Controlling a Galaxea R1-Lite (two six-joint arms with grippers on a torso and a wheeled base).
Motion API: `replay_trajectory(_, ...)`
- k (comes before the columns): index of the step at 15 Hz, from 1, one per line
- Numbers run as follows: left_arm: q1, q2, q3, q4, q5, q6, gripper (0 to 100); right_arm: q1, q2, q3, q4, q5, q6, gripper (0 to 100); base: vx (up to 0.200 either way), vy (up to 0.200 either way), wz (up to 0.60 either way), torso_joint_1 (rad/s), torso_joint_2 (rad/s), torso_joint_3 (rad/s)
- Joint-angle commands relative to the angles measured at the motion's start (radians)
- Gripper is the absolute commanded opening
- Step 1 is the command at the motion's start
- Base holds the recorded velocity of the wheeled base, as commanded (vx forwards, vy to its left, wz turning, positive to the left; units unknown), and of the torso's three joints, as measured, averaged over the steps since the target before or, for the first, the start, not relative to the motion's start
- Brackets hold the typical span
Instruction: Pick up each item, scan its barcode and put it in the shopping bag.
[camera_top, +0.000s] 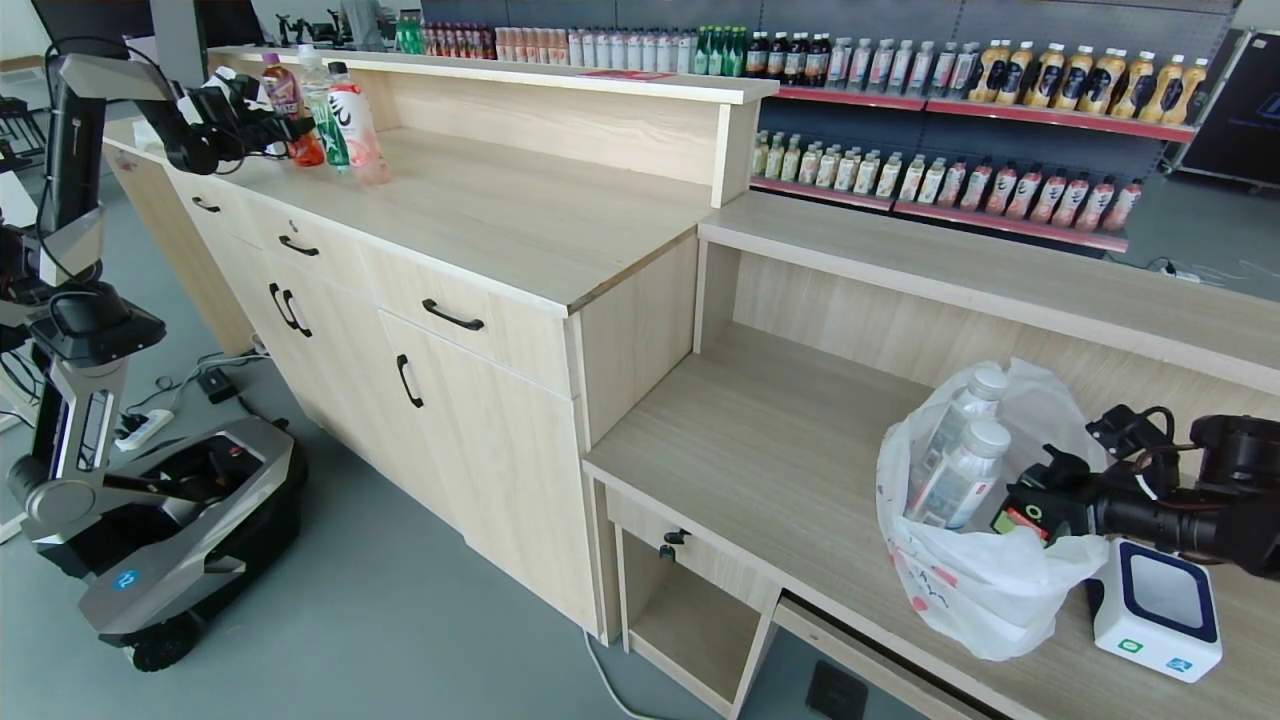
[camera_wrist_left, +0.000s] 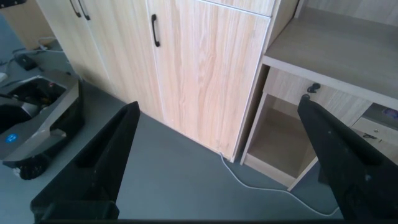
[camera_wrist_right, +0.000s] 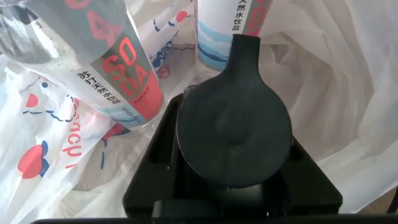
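Reaching into the mouth of the shopping bag (camera_top: 985, 590), the right gripper (camera_top: 1032, 505) sits just beside the bottles inside; it is narrow and most likely holding something. Two bottles stand tilted in the bag, the upper bottle (camera_top: 968, 402) leaning over the lower bottle (camera_top: 955, 478). Both are clear with white caps and pale labels. From the right wrist view, the nearer one is a clear soda bottle (camera_wrist_right: 115, 65) with a red and pale-blue label. The bag is thin white plastic printed with small red and blue figures, and its crumpled wall (camera_wrist_right: 351, 74) rises around the gripper. It rests on the low wooden desk (camera_top: 760, 440), touching or just beside a white scanner (camera_top: 1157, 608) with a dark blue frame round its window. The left gripper (camera_wrist_left: 214, 115) hangs over the grey floor before the cabinet doors, its two black fingers (camera_wrist_left: 106, 155) spread wide with nothing between them. Well apart from the bag, three more bottles (camera_top: 325, 105) stand upright together on the high counter (camera_top: 520, 210): one reddish, one green, one pink and white.
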Motion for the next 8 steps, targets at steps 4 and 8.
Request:
replay_trajectory(4,0.000,0.002,0.000,0.000,0.000,0.000,100,0.000,0.027,-0.002,0.000,0.000,-0.003,0,0.000,0.000,0.00,0.000,0.00,0.000)
replay_trajectory(8,0.000,0.002,0.000,0.000,0.000,0.000,100,0.000,0.033,-0.001,0.000,0.000,-0.005,0,0.000,0.000,0.00,0.000,0.00,0.000)
